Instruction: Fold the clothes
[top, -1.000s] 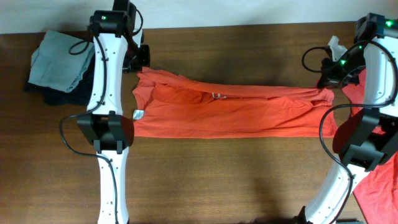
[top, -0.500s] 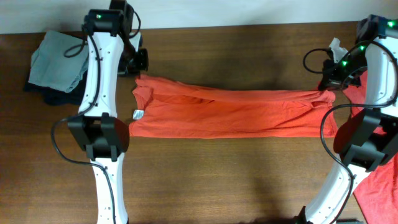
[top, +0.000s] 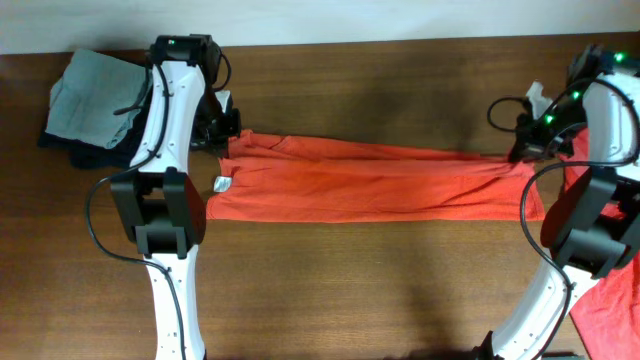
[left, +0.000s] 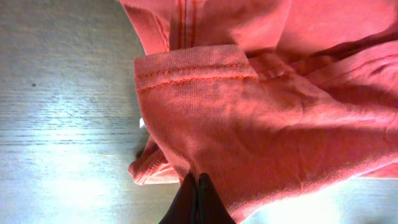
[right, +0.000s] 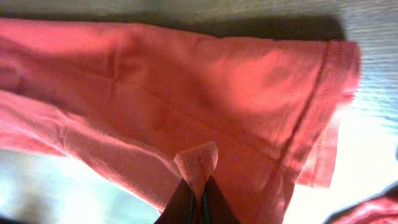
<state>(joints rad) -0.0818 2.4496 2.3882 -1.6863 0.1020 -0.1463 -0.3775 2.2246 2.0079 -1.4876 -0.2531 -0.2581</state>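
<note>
Lowered and narrower since a second ago, the orange-red T-shirt lies across the surface, left gripper and right gripper each clenched on an end, lengthwise fold seemingly half done, crosswise folds remaining.

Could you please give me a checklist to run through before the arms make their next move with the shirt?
1. Left gripper shut on the shirt: ok.
2. Right gripper shut on the shirt: ok.
3. Shirt stretched between them without slack: no.
4. Near hem flat on the table: ok.
5. Grey pile apart from the shirt: ok.
6. Both layers pinched in each grip: cannot tell.
</note>
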